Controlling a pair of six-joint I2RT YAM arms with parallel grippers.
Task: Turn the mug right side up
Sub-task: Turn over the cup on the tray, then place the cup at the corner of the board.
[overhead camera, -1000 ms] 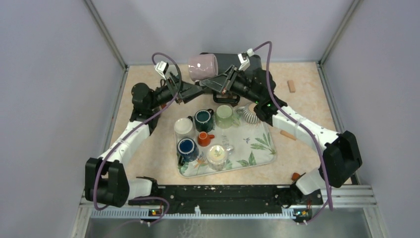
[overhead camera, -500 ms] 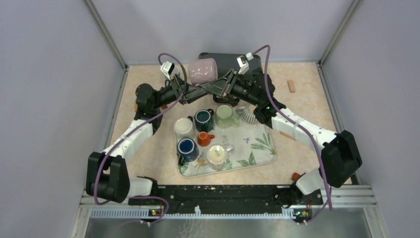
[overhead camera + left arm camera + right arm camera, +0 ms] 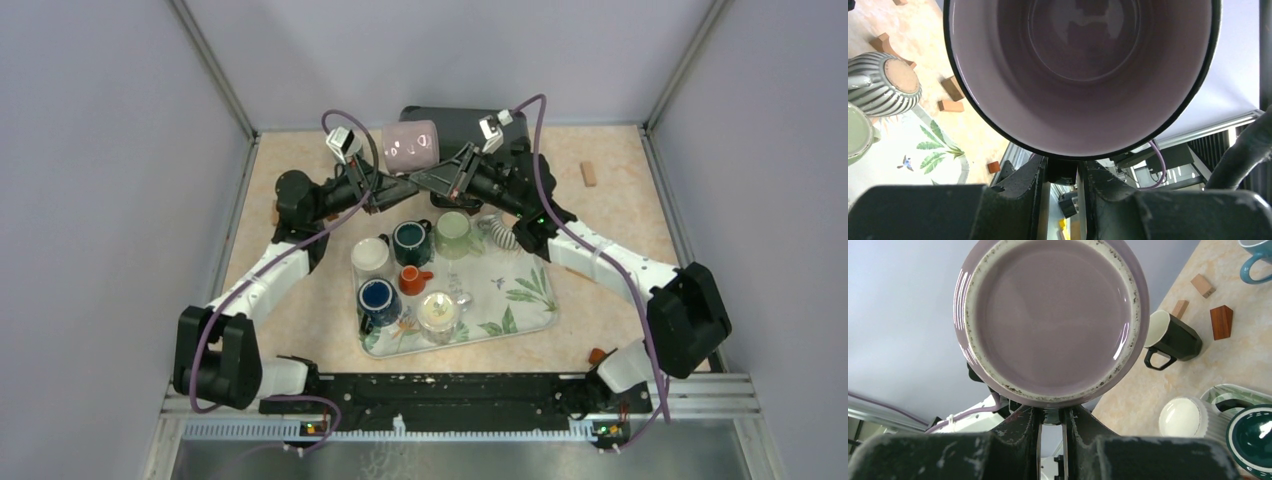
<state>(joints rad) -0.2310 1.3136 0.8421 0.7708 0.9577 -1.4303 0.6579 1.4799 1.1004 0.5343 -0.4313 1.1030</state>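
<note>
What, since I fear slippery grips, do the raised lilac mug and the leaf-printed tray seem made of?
The pale lilac round mug looks like glazed ceramic: glossy highlights, plus a rough, speckled unglazed foot ring. The leaf-printed rectangular tray looks smooth, perhaps melamine or enamelled metal; the view leaves it open.

Overhead view looks down; wrist views closely face opposite ends of mug [image 3: 411,145].

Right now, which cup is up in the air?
The pale purple mug, held sideways by both grippers; the other cups sit on the tray or table.
</note>
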